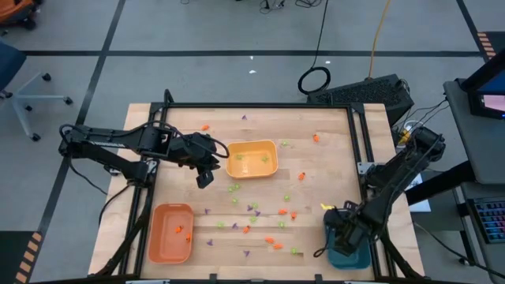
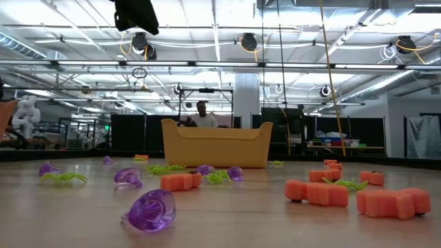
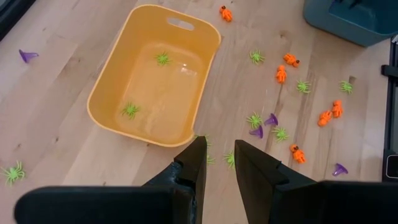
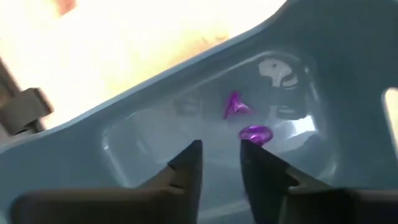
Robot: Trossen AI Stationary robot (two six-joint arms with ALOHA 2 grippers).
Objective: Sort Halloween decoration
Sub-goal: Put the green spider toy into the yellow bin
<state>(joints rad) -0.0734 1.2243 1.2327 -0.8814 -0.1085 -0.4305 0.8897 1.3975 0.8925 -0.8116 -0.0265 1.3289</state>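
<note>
While the right gripper hangs slightly parted over two purple plastic pieces in the teal rectangular tray, the left gripper, empty and narrowly apart, hovers beside the yellow tray.

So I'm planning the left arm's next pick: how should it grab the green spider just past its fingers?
Probably from straight above, pinching the green spider across its small body, not its thin splayed legs. It lies flat on the table, so the left gripper can only descend onto it.

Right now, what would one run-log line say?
right gripper: over teal tray, purple pieces inside | left gripper: beside yellow tray
</note>
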